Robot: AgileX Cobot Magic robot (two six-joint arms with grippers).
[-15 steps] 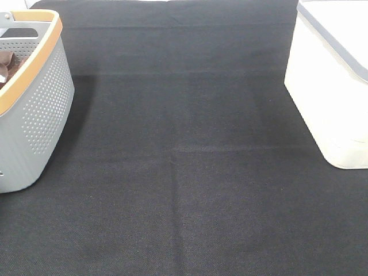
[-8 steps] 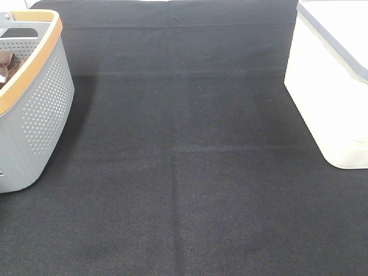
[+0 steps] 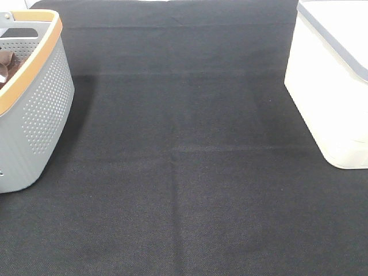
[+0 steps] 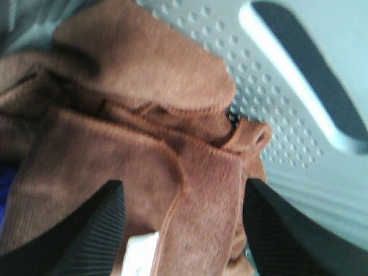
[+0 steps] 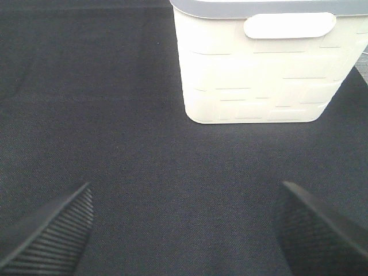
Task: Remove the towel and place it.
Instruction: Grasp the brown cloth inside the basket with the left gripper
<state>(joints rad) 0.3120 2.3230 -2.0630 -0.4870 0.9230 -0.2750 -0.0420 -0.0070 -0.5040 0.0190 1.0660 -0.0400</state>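
**Left claw spread over towel in basket: removal not yet done**

1. Left claw (image 4: 184,190): the jaws are spread. They stand on either side of a raised fold of the towel (image 4: 144,98) and are not closed on it. Whether the fingertips touch the cloth cannot be told.

2. Basket (image 3: 40,109): grey, perforated, with an orange rim. It stands at the left edge of the worktop (image 3: 184,172). It holds the towel, which lies crumpled against the perforated wall (image 4: 276,149) below a handle slot. A small white tag (image 4: 141,256) shows between the fingers. In the high view only a brown scrap of the towel (image 3: 7,63) is visible inside the rim. Something blue also shows in the basket, at the left edge of the left wrist view.

3. Worktop: black cloth cover. The middle carries nothing.

4. Bin (image 3: 333,103): white, with a grey-rimmed top that looks like a lid. It stands at the right edge of the worktop. The right wrist view shows its side wall (image 5: 259,75) and a handle recess. Its contents are hidden.

5. Right claw (image 5: 185,192): the jaws are spread and hold nothing. It hangs above bare worktop, short of the bin.

6. Task status: early stage. Nothing is completed. The towel is in the basket and ungripped. Remaining steps, as judged: close the left claw on the fold, lift the towel over the rim, and set it down. The placing spot is not indicated.
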